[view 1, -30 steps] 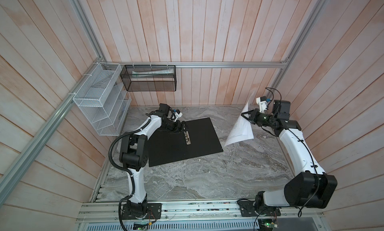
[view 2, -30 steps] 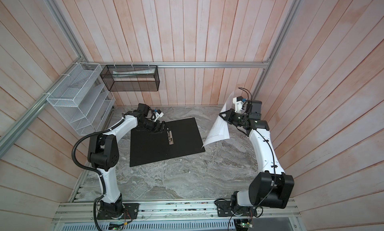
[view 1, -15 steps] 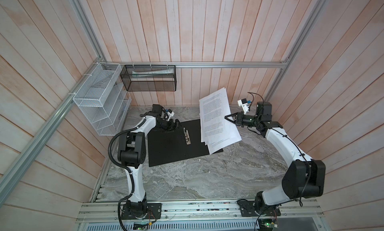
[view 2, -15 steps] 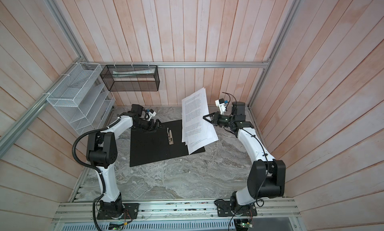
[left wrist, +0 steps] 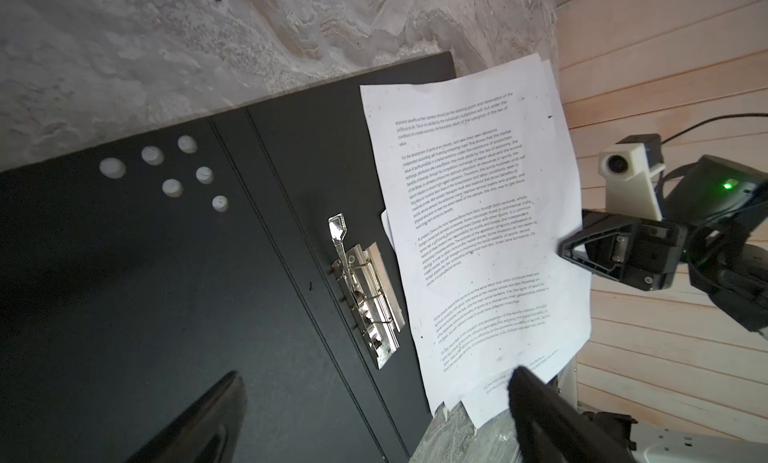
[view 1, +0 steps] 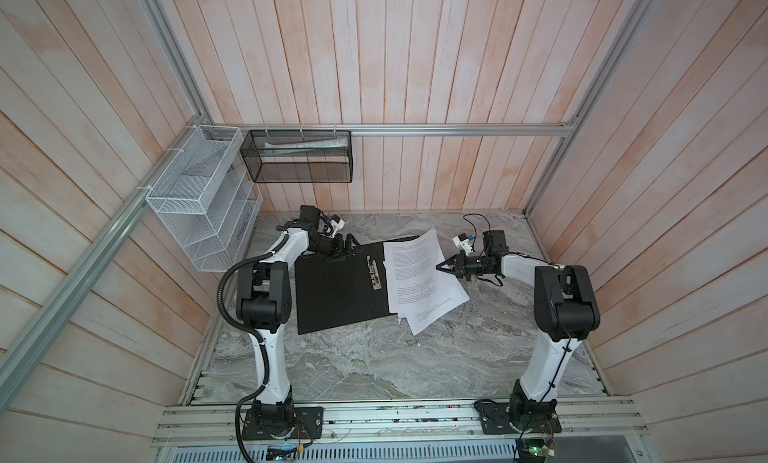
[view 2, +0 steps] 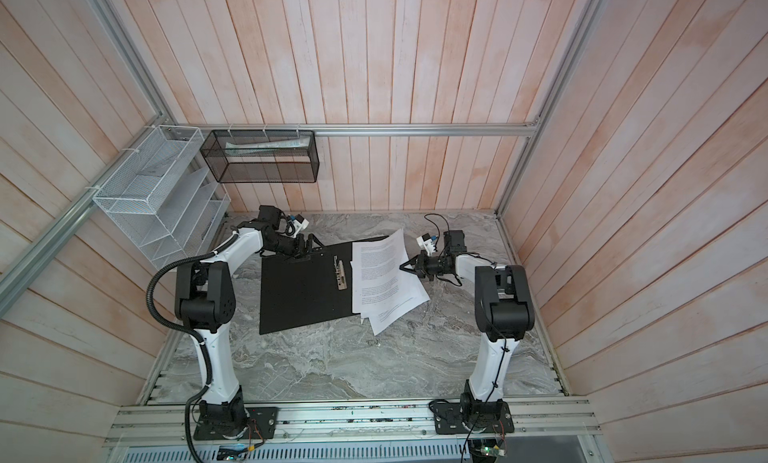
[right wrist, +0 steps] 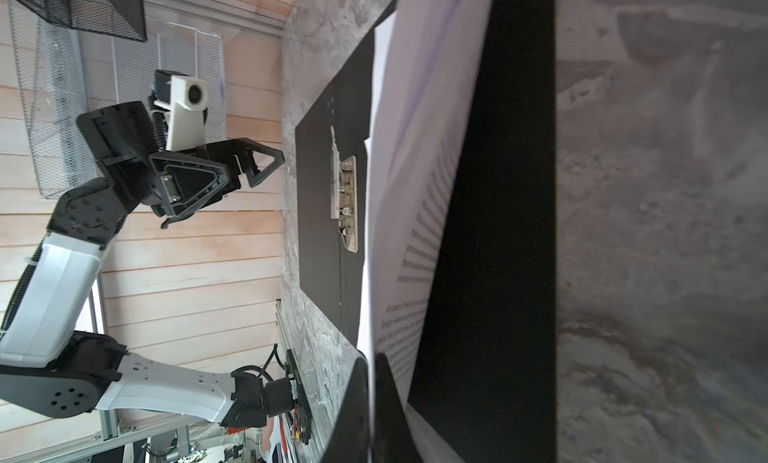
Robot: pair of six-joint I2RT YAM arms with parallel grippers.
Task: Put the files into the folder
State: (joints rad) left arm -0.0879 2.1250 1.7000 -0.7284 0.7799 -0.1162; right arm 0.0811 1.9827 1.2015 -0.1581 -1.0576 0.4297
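Swung down from upright, the files (view 1: 419, 274) are held tilted above the open folder's (view 1: 336, 298) right half, overhanging its right edge, beside the metal clip (view 1: 375, 273). The right gripper (view 1: 440, 267) pinches their outer edge; the left gripper (view 1: 347, 244) gapes over the far edge.

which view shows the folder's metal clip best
The left wrist view: the metal clip is close, sharp and unobstructed. Both top views show it small on the folder; the right wrist view shows it foreshortened.

We find both top views mounted high, looking steeply down on the whole counter (view 1: 374, 357). The wrist views sit close and low, facing each other across the folder (left wrist: 124, 294); both show its clip (right wrist: 347, 199).
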